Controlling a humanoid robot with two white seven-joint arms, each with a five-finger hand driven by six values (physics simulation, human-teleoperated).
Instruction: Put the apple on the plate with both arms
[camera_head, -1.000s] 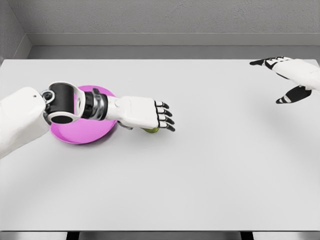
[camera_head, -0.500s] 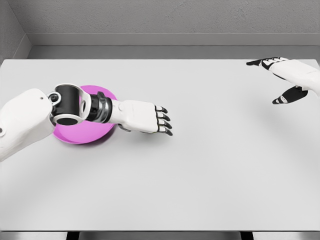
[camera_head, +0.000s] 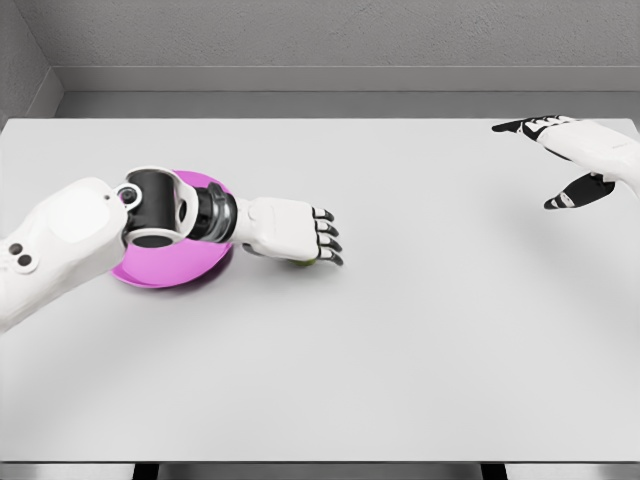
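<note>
Apple (camera_head: 300, 262) barely peeks out, green sliver under left hand (camera_head: 290, 232), fingers extended past it; grip unclear. Forearm hides part of plate (camera_head: 165, 272). Right hand (camera_head: 580, 160) hovers, fingers spread.

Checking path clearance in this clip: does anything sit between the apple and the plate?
No separate object does. The apple, mostly hidden under the left robot hand, lies on the table just right of the pink plate. Only the left forearm lies over the plate. The right robot hand is far off.
</note>
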